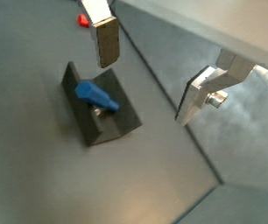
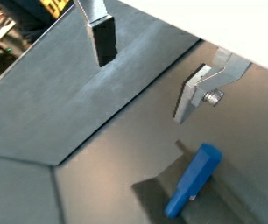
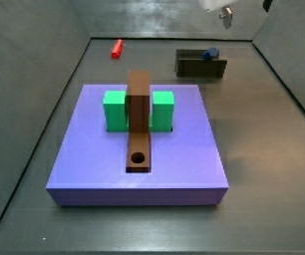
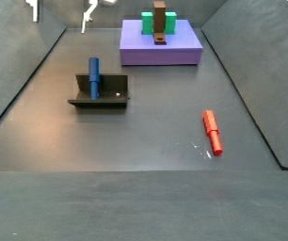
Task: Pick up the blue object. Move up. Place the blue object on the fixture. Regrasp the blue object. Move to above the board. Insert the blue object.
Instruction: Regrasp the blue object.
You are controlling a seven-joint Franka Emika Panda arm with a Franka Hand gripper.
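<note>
Above the fixture (image 4: 99,97), we see the gripper (image 1: 154,72) raised clear of the floor, its jaws spread wide with nothing between them. We count one blue object (image 4: 94,77), resting on the fixture, one red peg (image 4: 214,131) lying on the floor well apart from it, and one board (image 3: 142,149) bearing two green blocks (image 3: 121,110) and one brown bar (image 3: 140,125).

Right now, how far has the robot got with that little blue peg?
The blue peg already leans on the fixture, so picking up and placing look done. The pincer hangs above it, open and empty, so the regrasp seems to be next. Still left: carrying the peg over the board and inserting it; the hole in the brown bar is still empty.
</note>
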